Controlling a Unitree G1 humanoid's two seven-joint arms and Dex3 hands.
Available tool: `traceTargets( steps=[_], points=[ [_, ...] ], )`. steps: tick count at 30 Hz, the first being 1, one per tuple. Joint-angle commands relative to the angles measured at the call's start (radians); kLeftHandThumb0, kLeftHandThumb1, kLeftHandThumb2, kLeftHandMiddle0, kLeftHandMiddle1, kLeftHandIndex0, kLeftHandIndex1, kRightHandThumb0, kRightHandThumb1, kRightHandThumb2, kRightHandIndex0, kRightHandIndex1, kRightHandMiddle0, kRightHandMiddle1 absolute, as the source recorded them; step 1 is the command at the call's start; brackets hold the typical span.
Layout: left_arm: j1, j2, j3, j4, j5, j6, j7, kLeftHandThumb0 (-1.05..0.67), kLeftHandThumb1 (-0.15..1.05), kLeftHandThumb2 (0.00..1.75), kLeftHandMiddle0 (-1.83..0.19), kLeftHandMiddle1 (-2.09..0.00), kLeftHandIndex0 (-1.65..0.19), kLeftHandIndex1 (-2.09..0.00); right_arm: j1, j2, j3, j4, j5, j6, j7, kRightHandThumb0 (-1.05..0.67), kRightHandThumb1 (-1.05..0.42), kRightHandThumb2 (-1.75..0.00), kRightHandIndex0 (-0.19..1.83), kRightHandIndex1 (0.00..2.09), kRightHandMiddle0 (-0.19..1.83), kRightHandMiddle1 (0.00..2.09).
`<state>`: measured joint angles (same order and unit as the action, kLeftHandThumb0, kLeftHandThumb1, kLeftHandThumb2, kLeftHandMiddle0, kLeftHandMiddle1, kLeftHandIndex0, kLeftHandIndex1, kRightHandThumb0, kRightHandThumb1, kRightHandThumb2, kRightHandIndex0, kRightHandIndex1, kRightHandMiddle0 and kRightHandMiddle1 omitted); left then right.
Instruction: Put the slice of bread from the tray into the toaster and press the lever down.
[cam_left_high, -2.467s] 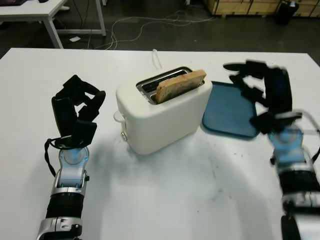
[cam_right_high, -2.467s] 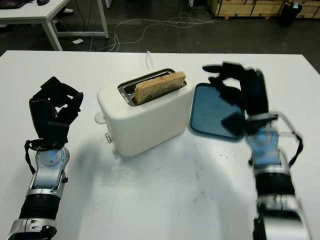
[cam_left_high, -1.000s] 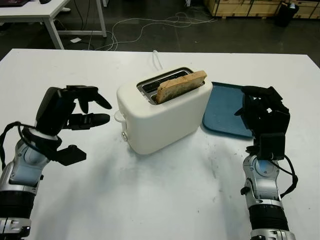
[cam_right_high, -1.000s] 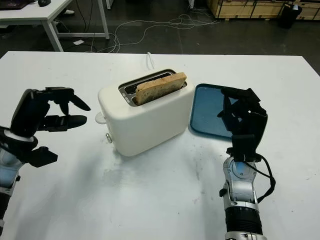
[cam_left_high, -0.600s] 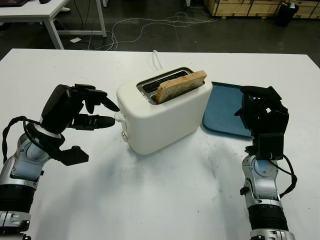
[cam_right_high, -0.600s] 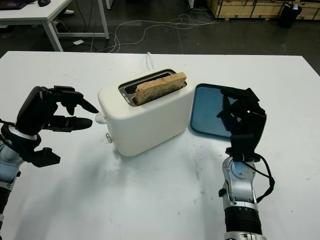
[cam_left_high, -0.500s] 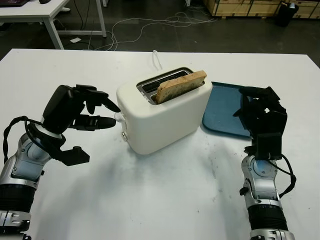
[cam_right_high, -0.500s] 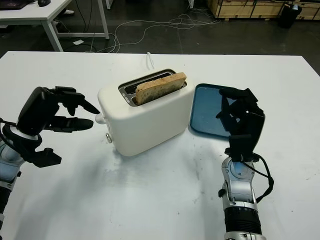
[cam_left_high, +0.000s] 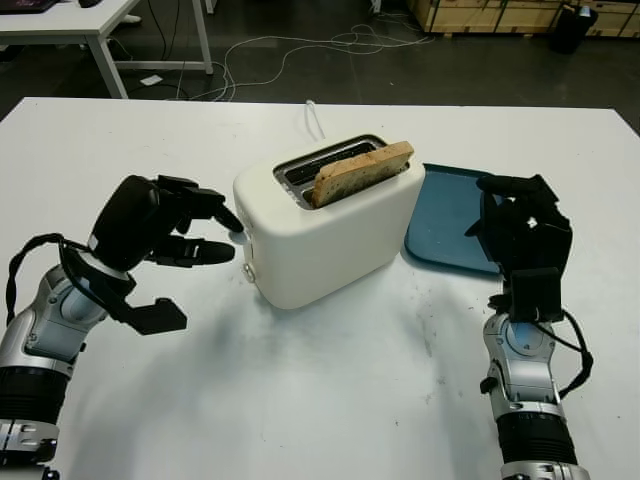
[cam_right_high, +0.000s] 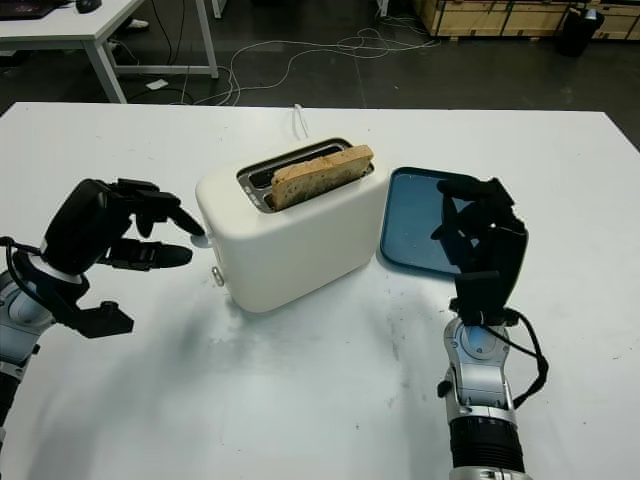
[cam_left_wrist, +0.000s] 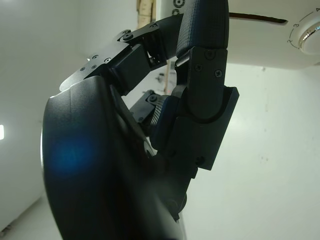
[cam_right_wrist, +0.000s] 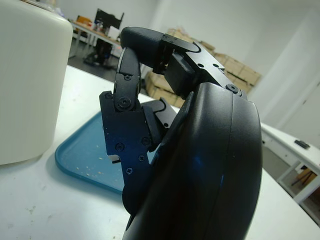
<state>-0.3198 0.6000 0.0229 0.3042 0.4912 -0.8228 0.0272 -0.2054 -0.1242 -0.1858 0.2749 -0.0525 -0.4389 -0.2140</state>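
- Right hand (cam_left_high: 522, 232), black three-finger, held up on its forearm at the near right, in front of the blue plastic tray (cam_left_high: 452, 222); fingers curled in, nothing in them. Looks parked.
- Left hand (cam_left_high: 160, 225), black, at the near left, holding nothing; its fingers (cam_right_high: 178, 217) are half-bent and reach toward the toaster's end face, upper fingertip about at the lever.
- White rounded two-slot toaster (cam_left_high: 330, 232) mid-table. Small white lever tab (cam_left_high: 237, 235) on its left end, up near the top, so judged not pressed yet.
- Browned slice of bread (cam_left_high: 362, 171) already stands in the nearer slot, top edge poking out; tray beside the toaster has only crumbs.
- Step in hand, as I read it: press the lever. Do it well: get one fingertip squarely on top of the tab, then push straight down along the end face. Pushing sideways could slide the light toaster across the white table (cam_left_high: 320, 400). Keep going to the bottom so it latches.
- Left wrist view adds: the numbered browning dial (cam_left_wrist: 309, 34) on the end face, close past the fingertips. Head views show it as a small knob only.
- Right wrist view adds: crumbs on the tray floor, toaster wall beside the curled fingers.
- Head views add: cable (cam_left_high: 314, 118) trailing off the far table edge.
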Motion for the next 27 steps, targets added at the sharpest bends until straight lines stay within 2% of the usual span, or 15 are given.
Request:
traceTargets(
  steps=[1,6,10,13,14,16,19,21,23,27],
  points=[
    [-0.009,0.012,-0.009,-0.003,0.010,-0.002,0.006,-0.91,0.92,0.39,-1.02,-1.75,-0.88,-0.75,0.009,0.003,-0.006,-0.017,0.003,0.002,0.001,-0.47,-0.92,-0.30,0.81,1.75,0.80,1.18],
    [-0.005,0.011,-0.011,-0.006,0.006,0.003,0.004,-0.91,0.92,0.38,-1.01,-1.75,-0.88,-0.75,0.009,0.003,-0.007,-0.017,0.015,-0.007,0.011,-0.46,-0.92,-0.30,0.82,1.75,0.79,1.23],
    [-0.006,0.012,-0.012,-0.004,0.009,-0.002,0.007,-0.91,0.92,0.39,-1.01,-1.75,-0.88,-0.75,0.009,0.001,-0.007,-0.019,-0.005,-0.002,0.001,-0.47,-0.92,-0.30,0.82,1.75,0.88,0.96],
    [-0.005,0.013,-0.012,-0.005,0.010,0.000,0.007,-0.91,0.92,0.40,-1.00,-1.75,-0.87,-0.76,0.011,0.006,-0.009,-0.028,0.002,0.013,0.002,-0.47,-0.92,-0.29,0.82,1.75,0.83,1.15],
    [-0.005,0.013,-0.012,-0.004,0.009,0.000,0.008,-0.91,0.92,0.40,-1.01,-1.75,-0.87,-0.76,0.011,0.006,-0.009,-0.028,0.001,0.014,0.001,-0.47,-0.92,-0.29,0.82,1.75,0.82,1.17],
    [-0.006,0.012,-0.012,-0.004,0.011,0.000,0.010,-0.91,0.92,0.40,-1.01,-1.75,-0.88,-0.76,0.011,0.005,-0.008,-0.026,-0.002,0.009,0.000,-0.47,-0.92,-0.29,0.82,1.75,0.84,1.07],
    [-0.007,0.010,-0.013,0.001,0.009,-0.006,0.014,-0.91,0.92,0.40,-1.01,-1.75,-0.88,-0.77,0.011,0.005,-0.008,-0.026,0.001,0.006,0.003,-0.47,-0.92,-0.29,0.82,1.75,0.79,1.21],
    [-0.008,0.011,-0.013,0.001,0.008,-0.005,0.014,-0.91,0.92,0.40,-1.01,-1.75,-0.88,-0.77,0.011,0.006,-0.008,-0.027,0.007,0.008,0.005,-0.46,-0.92,-0.29,0.82,1.75,0.84,1.07],
    [-0.008,0.012,-0.014,-0.001,0.008,-0.001,0.010,-0.91,0.92,0.40,-1.02,-1.75,-0.88,-0.78,0.011,0.007,-0.008,-0.030,0.009,0.016,0.006,-0.46,-0.92,-0.29,0.82,1.75,0.87,1.03],
    [-0.008,0.013,-0.015,-0.005,0.004,0.006,0.003,-0.92,0.92,0.40,-1.03,-1.75,-0.87,-0.79,0.011,0.004,-0.006,-0.027,0.010,0.004,0.012,-0.44,-0.92,-0.30,0.82,1.75,0.78,1.28]
  ],
)
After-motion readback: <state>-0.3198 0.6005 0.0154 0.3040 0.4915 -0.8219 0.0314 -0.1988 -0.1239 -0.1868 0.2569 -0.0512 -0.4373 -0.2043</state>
